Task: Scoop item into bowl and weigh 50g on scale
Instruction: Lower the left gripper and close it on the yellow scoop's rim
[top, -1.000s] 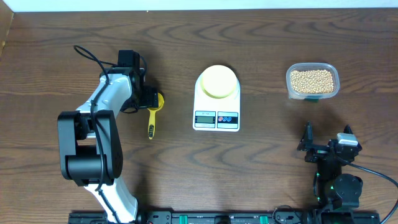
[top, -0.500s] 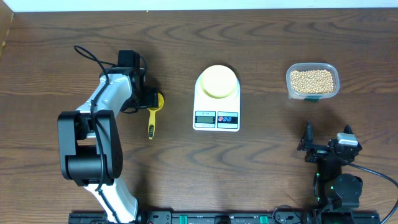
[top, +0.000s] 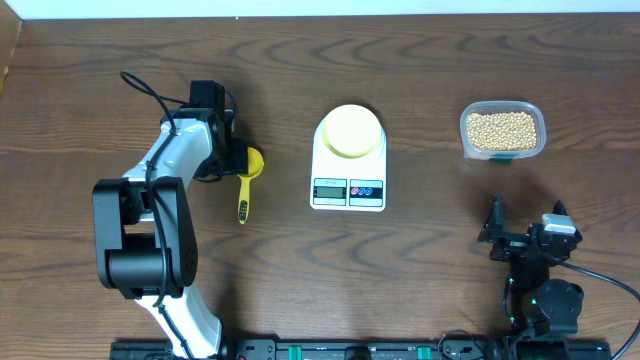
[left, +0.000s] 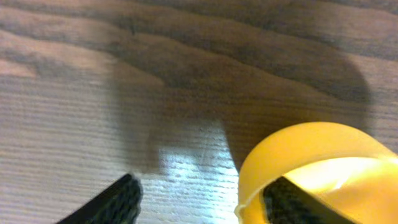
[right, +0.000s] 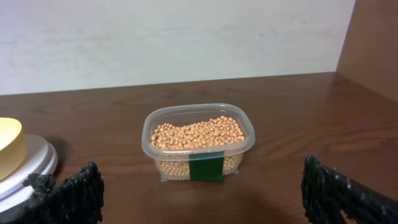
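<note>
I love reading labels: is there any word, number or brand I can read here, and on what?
On the scale, the display and buttons are too small to read.
On the tub, the green sticker shows no writing.
Nothing else carries text, so nothing is readable.

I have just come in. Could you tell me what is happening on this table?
The left gripper is down at the yellow scoop, which lies on the table. One finger is inside its cup and one outside, and the jaws are not yet shut on it. The right gripper hangs open, facing the clear tub of beans. The pale-yellow bowl sits on the scale, and no beans show in it.
</note>
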